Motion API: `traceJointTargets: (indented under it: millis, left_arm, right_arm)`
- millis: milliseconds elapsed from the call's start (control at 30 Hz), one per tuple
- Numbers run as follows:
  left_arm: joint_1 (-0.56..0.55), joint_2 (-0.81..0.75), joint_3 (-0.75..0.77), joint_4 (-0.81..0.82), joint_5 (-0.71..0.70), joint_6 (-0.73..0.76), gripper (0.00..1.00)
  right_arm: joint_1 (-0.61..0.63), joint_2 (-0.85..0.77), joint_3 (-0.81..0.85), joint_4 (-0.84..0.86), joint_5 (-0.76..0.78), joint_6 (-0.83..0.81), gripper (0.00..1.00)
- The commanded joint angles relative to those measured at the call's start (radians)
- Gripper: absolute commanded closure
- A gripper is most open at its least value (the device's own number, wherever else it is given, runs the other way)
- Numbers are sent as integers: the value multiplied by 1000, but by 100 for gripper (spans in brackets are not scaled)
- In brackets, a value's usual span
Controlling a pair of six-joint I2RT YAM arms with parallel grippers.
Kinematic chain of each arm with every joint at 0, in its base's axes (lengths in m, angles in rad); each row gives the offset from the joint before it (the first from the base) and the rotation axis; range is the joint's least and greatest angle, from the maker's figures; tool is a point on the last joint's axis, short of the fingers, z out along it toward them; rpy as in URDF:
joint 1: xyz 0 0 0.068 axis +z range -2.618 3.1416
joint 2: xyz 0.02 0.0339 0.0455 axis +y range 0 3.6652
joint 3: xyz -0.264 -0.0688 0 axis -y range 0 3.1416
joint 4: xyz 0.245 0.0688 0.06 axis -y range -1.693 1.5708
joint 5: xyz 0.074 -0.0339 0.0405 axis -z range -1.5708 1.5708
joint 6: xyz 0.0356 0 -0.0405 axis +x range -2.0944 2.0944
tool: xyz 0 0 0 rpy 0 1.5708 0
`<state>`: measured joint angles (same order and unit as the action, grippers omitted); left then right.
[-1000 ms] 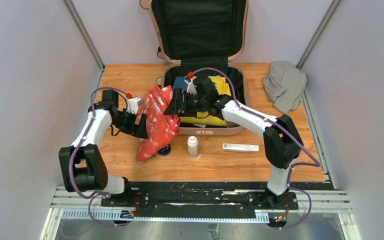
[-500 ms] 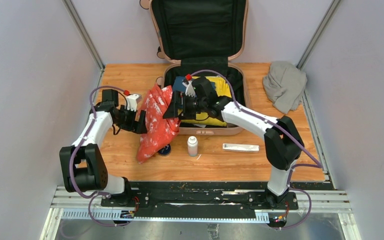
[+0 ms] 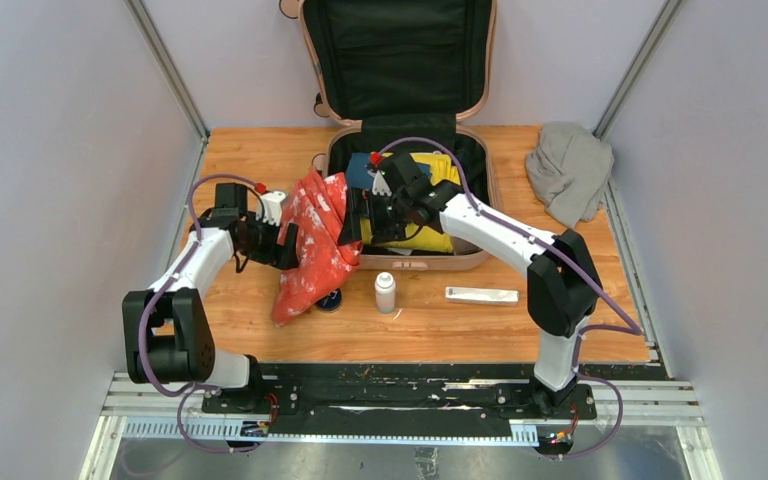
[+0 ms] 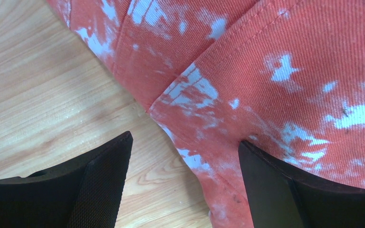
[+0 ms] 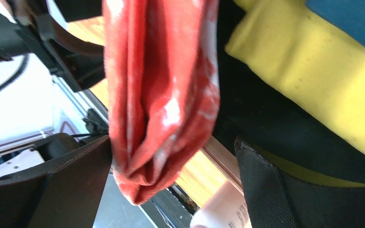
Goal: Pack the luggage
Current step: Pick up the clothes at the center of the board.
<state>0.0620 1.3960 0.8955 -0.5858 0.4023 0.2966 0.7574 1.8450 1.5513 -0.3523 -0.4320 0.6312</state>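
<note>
On the near part of the wooden tabletop, a small white bottle standing upright; to its right and apart from it, a flat white packet lying down; a little further in, a red cloth with white blotches, spread from the tabletop up against the left rim of the pale pink luggage; left end effector at the cloth's left edge, fingers apart, one over bare wood and the other over the cloth, nothing clamped; right end effector on the luggage side, fingers wide apart, a hanging fold of the red cloth between them, not pinched; luggage at the far centre of the tabletop, lying open, black-lined upper half raised against the back wall, a yellow cloth and a blue item inside; at the far right, a grey cloth bundle.
</note>
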Motion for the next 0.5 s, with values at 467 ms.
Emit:
traceJointTargets:
  millis: [467]
  left_arm:
    - [-45, 18, -14, 56, -16, -8, 13]
  right_arm:
    - [13, -1, -232, 605, -364, 457, 0]
